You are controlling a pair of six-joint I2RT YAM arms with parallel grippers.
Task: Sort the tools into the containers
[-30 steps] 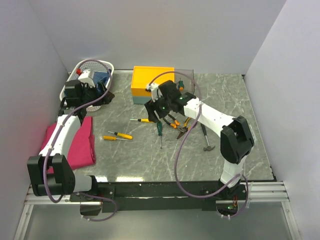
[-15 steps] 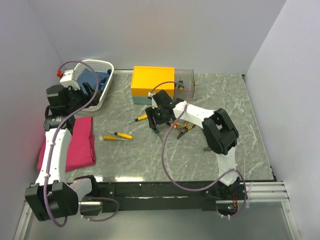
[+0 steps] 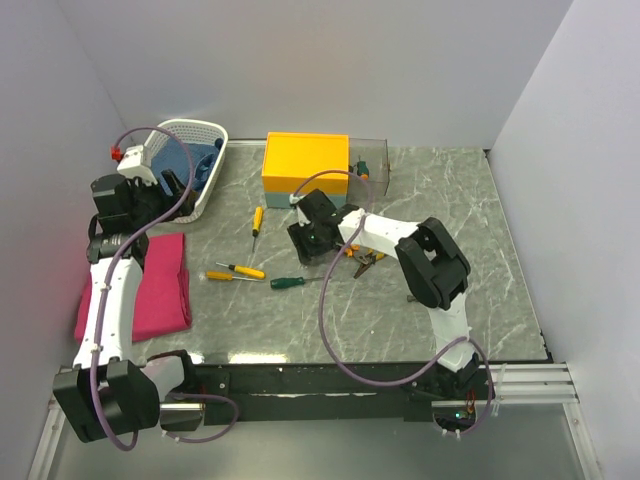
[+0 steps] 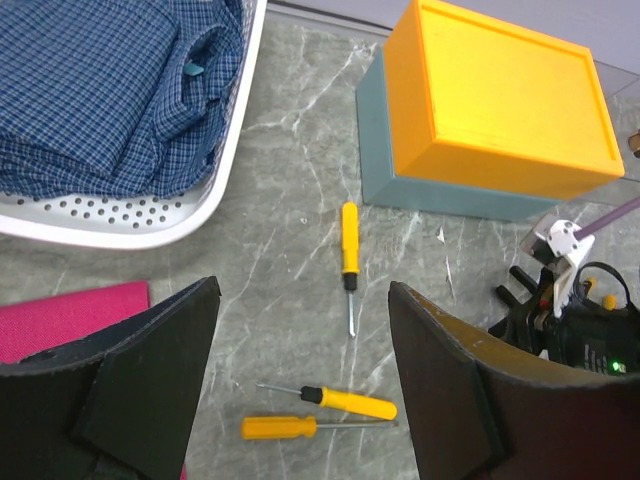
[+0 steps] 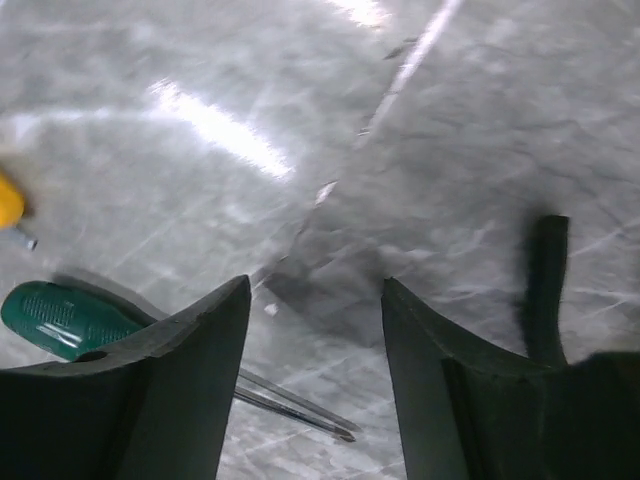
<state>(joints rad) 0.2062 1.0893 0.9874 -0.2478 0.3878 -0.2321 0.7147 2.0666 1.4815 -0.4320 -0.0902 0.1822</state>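
Three yellow-handled screwdrivers lie left of centre: one alone (image 4: 349, 240), two side by side (image 4: 360, 402) nearer me. A green-handled screwdriver (image 3: 290, 282) lies flat, its handle (image 5: 60, 320) left of my right gripper (image 5: 315, 290), which is open low over the table with the shaft (image 5: 300, 405) below its jaws. The pliers (image 3: 360, 256) lie just right of that gripper (image 3: 308, 243). My left gripper (image 4: 303, 300) hangs open and empty high above the white basket's front edge. The yellow-topped box (image 4: 500, 100) stands behind.
A blue checked cloth (image 4: 100, 100) fills the basket. The folded pink cloth (image 3: 140, 285) lies at the left edge. A clear plastic case (image 3: 372, 165) stands against the box's right side. My right arm's elbow (image 3: 432, 265) hangs over the table's right half.
The right gripper came down, its jaws narrowing. The green screwdriver and one yellow screwdriver were pushed to new spots. The left arm lifted back from the basket.
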